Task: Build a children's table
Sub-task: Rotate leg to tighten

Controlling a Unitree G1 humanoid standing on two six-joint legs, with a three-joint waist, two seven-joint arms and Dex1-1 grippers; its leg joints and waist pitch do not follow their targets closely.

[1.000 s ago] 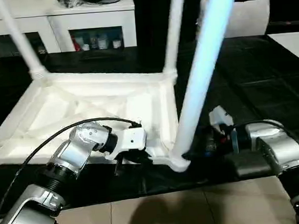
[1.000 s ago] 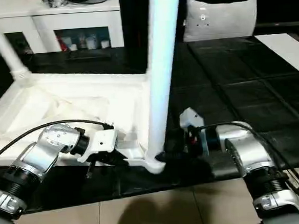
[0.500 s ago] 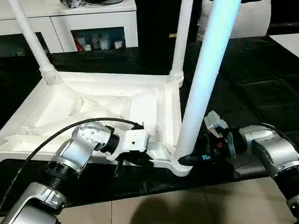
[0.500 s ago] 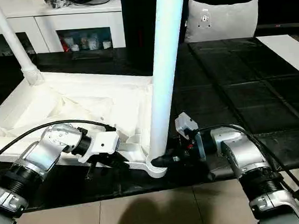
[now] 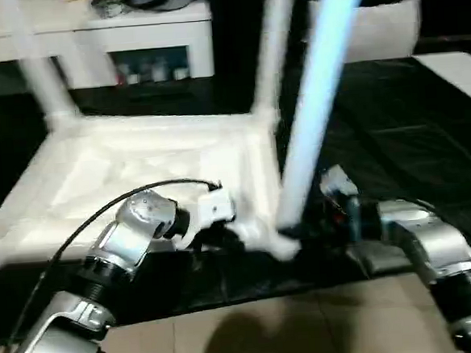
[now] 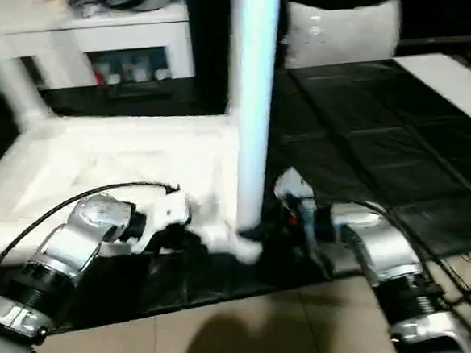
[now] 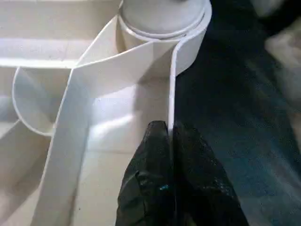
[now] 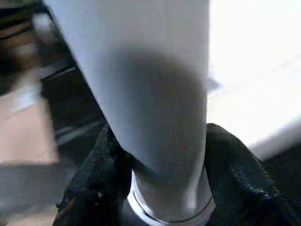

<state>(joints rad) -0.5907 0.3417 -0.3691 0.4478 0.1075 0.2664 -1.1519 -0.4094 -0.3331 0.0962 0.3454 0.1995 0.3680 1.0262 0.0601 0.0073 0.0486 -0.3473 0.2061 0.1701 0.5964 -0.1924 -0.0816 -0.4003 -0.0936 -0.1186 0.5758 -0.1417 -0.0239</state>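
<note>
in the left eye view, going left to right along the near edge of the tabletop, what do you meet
left gripper pinching the tabletop rim → near corner socket → the leg standing in that socket → right gripper closed around the leg's base

From my head cameras everything smears: motion blur softens the white tabletop (image 5: pixel 137 163), the cabinet (image 5: pixel 105 40) behind and both silver forearms. The near leg (image 5: pixel 315 98) glares pale blue-white, nearly blown out, while the black mat (image 5: pixel 410 124) swallows detail. A soft shadow falls on the tan floor (image 5: pixel 247 337) at the lower edge. My left wrist view is sharper, with bright ribs and a clean rim, though its fingers (image 7: pixel 155 188) sit dark. My right wrist view blurs close up; light floods in beside the shaded leg.
</note>
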